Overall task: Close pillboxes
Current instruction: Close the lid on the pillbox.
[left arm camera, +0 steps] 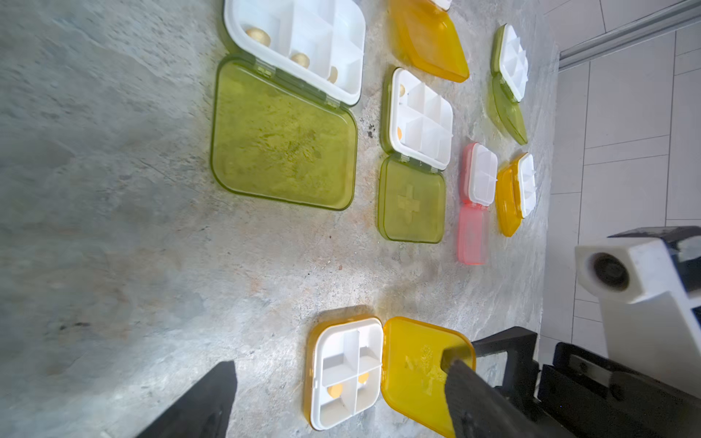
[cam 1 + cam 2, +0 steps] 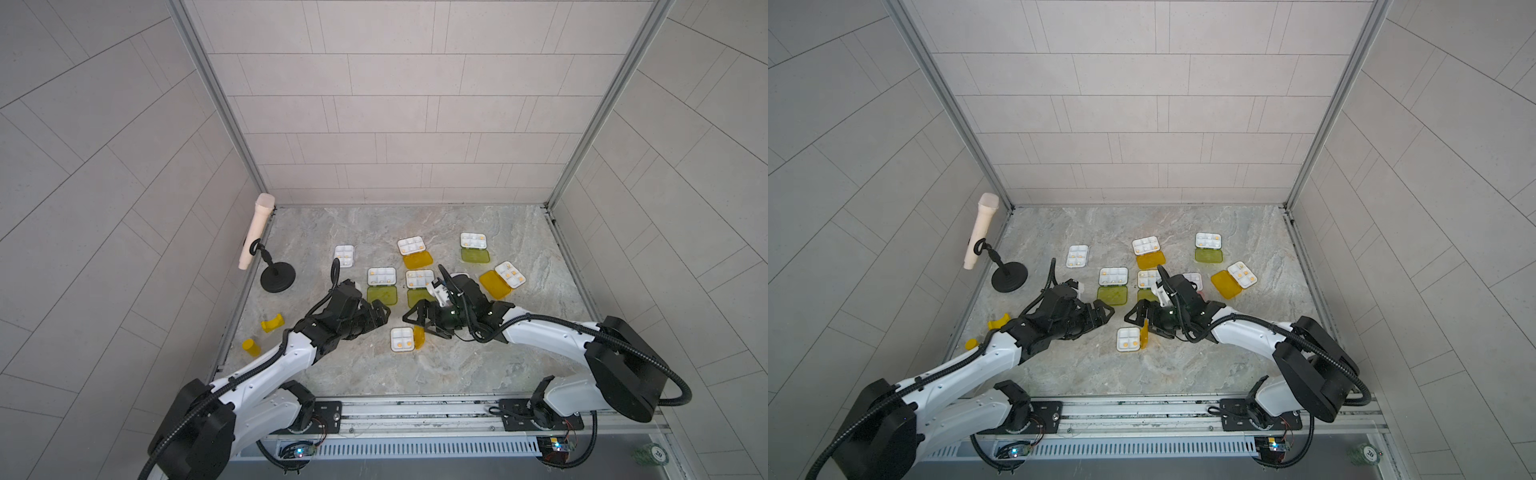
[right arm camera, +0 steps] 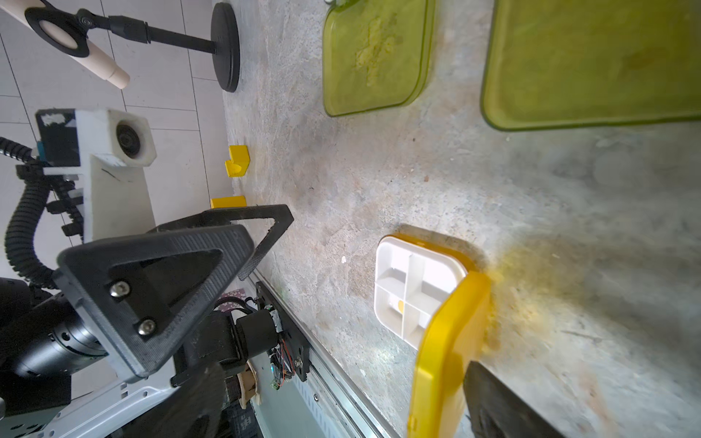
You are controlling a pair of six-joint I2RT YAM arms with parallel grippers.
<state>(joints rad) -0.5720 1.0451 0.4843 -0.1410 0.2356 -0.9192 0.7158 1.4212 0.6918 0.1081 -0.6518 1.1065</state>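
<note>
Right fingers [image 3: 500, 409] spread, one apparently touching the nearest pillbox's [image 2: 401, 339] raised orange lid [image 2: 419, 337]; left fingers [image 1: 201, 405] spread, empty.

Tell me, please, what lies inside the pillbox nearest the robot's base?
Two orange pills in neighbouring compartments of its tray; the others look empty. In the right wrist view the raised lid hides part.

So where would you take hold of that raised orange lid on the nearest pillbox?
Take the orange lid at its free edge, opposite the hinge, coming from its outer face, the side away from the white tray. It stands nearly upright on that hinge, so a push there should tip it shut. One of the right fingers sits on that side.
</note>
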